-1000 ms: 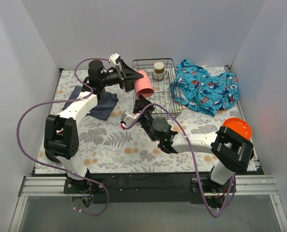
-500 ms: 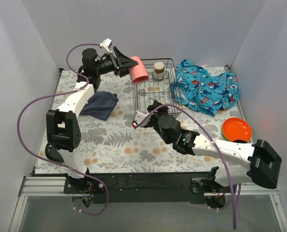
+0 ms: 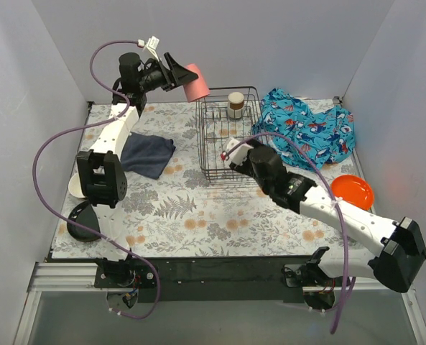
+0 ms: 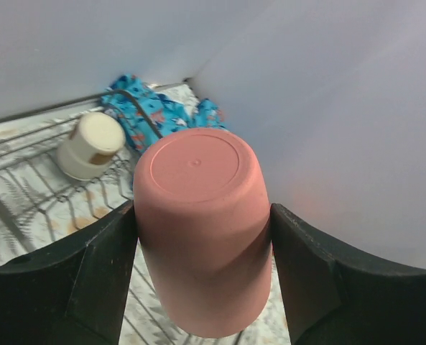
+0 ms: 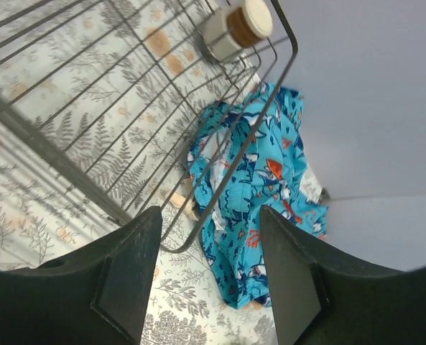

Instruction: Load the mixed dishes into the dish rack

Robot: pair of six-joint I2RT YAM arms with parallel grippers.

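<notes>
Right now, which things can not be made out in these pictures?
- Mouth of the pink cup: left wrist view, hidden behind its own body.
- Dark plate: top view, partly behind the left arm.
</notes>
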